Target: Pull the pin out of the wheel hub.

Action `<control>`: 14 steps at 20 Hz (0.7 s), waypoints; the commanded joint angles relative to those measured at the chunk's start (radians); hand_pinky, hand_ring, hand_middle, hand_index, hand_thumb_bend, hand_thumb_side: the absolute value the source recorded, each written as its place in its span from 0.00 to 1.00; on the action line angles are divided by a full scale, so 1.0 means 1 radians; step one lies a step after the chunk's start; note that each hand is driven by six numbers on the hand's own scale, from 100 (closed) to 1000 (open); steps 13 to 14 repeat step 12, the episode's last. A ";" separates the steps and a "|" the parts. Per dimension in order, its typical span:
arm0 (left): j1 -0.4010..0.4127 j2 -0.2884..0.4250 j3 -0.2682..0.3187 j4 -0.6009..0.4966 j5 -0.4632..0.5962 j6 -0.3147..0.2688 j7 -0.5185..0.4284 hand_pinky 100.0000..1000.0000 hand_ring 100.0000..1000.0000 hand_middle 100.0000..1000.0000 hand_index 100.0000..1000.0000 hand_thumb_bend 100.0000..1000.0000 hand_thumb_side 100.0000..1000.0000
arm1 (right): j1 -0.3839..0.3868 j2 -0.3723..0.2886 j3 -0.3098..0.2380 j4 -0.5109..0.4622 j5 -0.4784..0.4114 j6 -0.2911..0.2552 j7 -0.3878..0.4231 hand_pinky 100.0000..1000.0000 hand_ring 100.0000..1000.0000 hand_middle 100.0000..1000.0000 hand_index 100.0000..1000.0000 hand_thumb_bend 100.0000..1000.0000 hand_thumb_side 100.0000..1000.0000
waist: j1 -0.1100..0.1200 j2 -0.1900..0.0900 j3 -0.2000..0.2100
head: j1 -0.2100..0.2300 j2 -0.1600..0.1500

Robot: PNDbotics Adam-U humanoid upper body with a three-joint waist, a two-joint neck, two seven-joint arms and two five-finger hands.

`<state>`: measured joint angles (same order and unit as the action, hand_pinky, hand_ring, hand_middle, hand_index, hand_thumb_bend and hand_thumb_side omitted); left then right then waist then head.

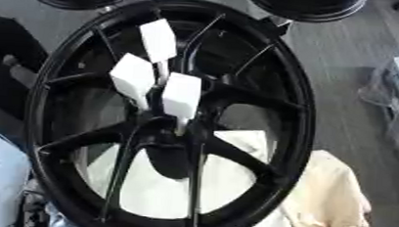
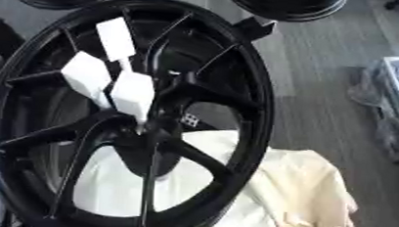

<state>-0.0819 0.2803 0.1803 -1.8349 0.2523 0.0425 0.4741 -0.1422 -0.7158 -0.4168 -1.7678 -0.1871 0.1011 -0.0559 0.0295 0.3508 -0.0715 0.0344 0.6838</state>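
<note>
At the centre of the left eye view, three white-headed pins (image 1: 180, 96) stand seated in the black wheel hub (image 1: 174, 133), so pulling remains, by my judgement. Neither robot hand shows, so finger state cannot be told. Right eye view: the same pins sit upright; pale cloth (image 2: 306, 189) lies beneath, and pin shafts are hard to make out.

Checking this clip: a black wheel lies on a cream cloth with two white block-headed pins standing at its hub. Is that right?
Not quite: there are three white block-headed pins, not two, clustered at the hub of the black wheel. The left eye view shows all three. The cream cloth under the wheel is as you said.
</note>
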 commanded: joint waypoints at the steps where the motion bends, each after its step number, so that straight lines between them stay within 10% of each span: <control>1: -0.015 0.011 -0.005 -0.015 0.002 -0.002 -0.006 0.76 0.78 0.64 0.69 0.06 0.85 | -0.036 -0.003 0.026 -0.024 -0.057 -0.039 -0.056 1.00 0.83 0.73 0.85 0.00 0.31 | -0.001 -0.025 0.004 | -0.009 0.000; 14: -0.040 0.004 -0.020 -0.022 0.005 -0.006 -0.011 0.76 0.79 0.64 0.69 0.07 0.84 | -0.096 0.054 0.125 0.035 -0.219 -0.140 -0.139 1.00 0.80 0.71 0.83 0.00 0.27 | 0.004 -0.020 0.024 | -0.009 0.004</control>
